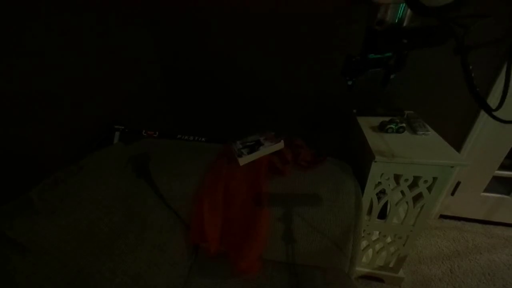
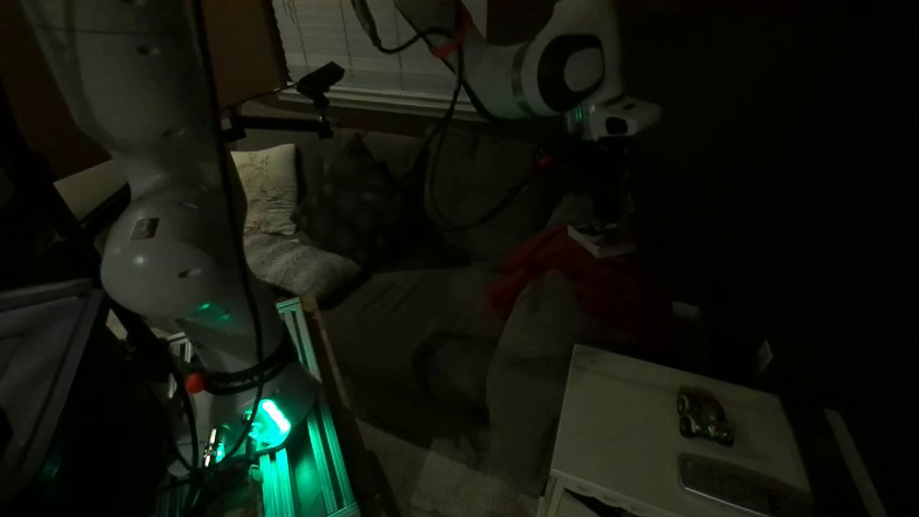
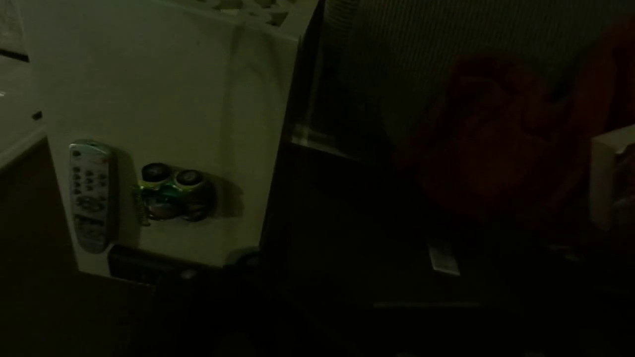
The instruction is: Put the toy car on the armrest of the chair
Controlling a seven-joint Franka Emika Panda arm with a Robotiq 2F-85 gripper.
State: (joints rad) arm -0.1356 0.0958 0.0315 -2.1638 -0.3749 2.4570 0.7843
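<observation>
The toy car (image 1: 392,126), small with green trim and dark wheels, stands on the white side cabinet (image 1: 416,150). It also shows in an exterior view (image 2: 705,416) and in the wrist view (image 3: 173,196). The grey armrest of the couch-like chair (image 2: 535,323) is beside the cabinet, partly covered by a red cloth (image 2: 517,273). My gripper (image 1: 368,83) is in the air, above and to the side of the car in an exterior view. Its fingers are apart with nothing seen between them. In the wrist view the fingers are mostly lost in the dark.
A remote control (image 3: 90,198) lies close beside the car, and a dark object (image 3: 141,265) is at the cabinet's edge. A book (image 1: 258,149) lies on the red cloth. A black PIKSTIK tool (image 1: 192,138) lies along the couch. Pillows (image 2: 266,187) are further back. The scene is very dark.
</observation>
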